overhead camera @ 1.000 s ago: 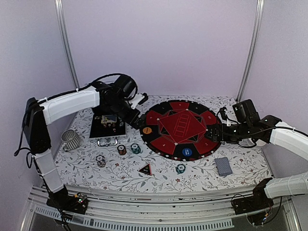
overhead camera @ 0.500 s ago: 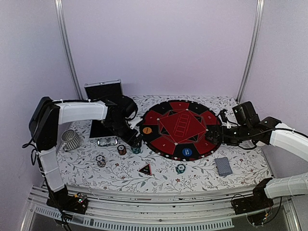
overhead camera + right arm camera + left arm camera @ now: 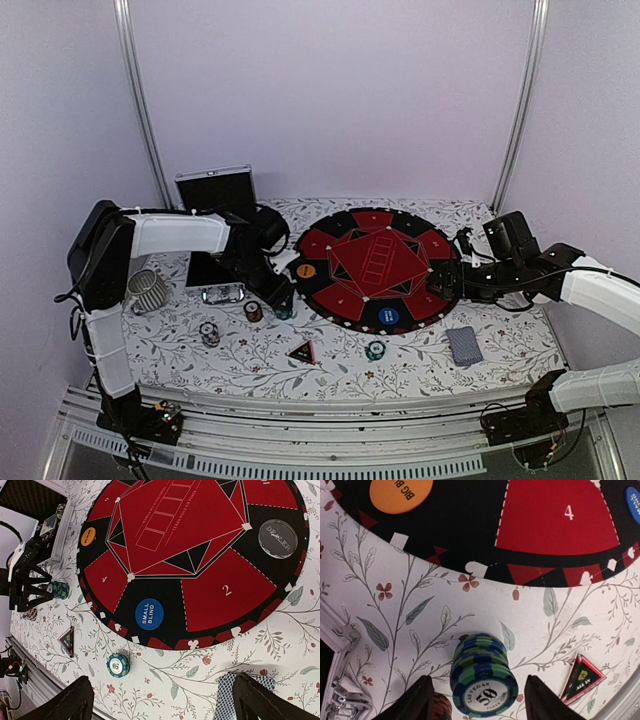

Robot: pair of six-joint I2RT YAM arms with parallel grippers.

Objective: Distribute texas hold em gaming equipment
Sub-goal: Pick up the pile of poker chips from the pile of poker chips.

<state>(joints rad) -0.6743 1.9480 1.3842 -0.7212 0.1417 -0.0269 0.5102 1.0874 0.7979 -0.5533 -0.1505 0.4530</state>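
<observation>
Floral tablecloth (image 3: 420, 610): left gripper (image 3: 479, 702) straddles teal chip stack (image 3: 482, 672) near round mat (image 3: 470, 525).

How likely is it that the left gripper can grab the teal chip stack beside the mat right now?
Probably yes. The left gripper is open, one finger either side of the teal chip stack, nothing between. A brown chip stack close by one finger might get nudged.
</observation>
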